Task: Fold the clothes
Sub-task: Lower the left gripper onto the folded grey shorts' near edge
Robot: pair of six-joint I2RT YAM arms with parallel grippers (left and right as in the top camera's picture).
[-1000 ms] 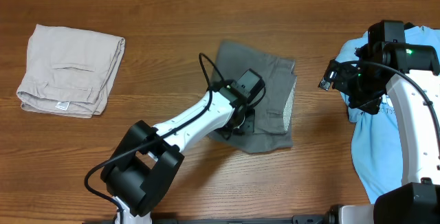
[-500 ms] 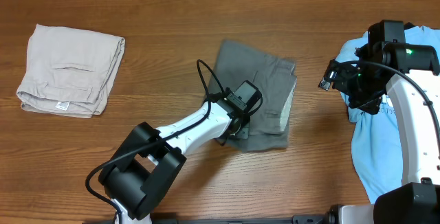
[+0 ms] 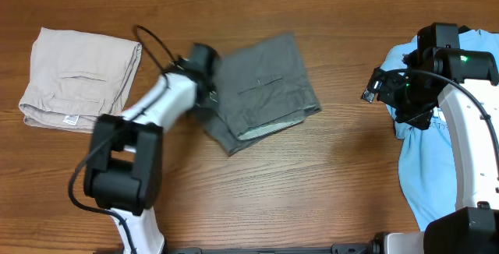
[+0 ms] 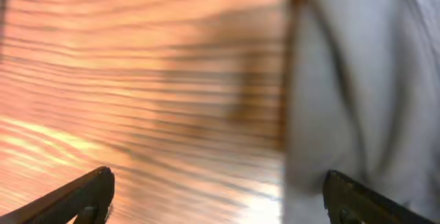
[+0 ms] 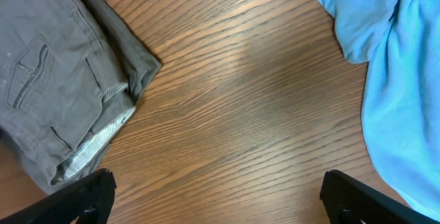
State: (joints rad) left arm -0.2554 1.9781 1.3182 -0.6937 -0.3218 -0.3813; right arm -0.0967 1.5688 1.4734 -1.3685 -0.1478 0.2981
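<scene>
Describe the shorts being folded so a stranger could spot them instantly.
On the wooden table, look near the middle, between the beige folded garment and the light blue cloth. The dark grey shorts lie there, the only dark piece, with a slit pocket showing.

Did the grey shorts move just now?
Yes. The grey shorts slid left, closer to the beige folded garment, which stayed put.

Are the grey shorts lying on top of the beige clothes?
No, the grey shorts lie flat on the table, with bare wood between them and the beige clothes.
</scene>
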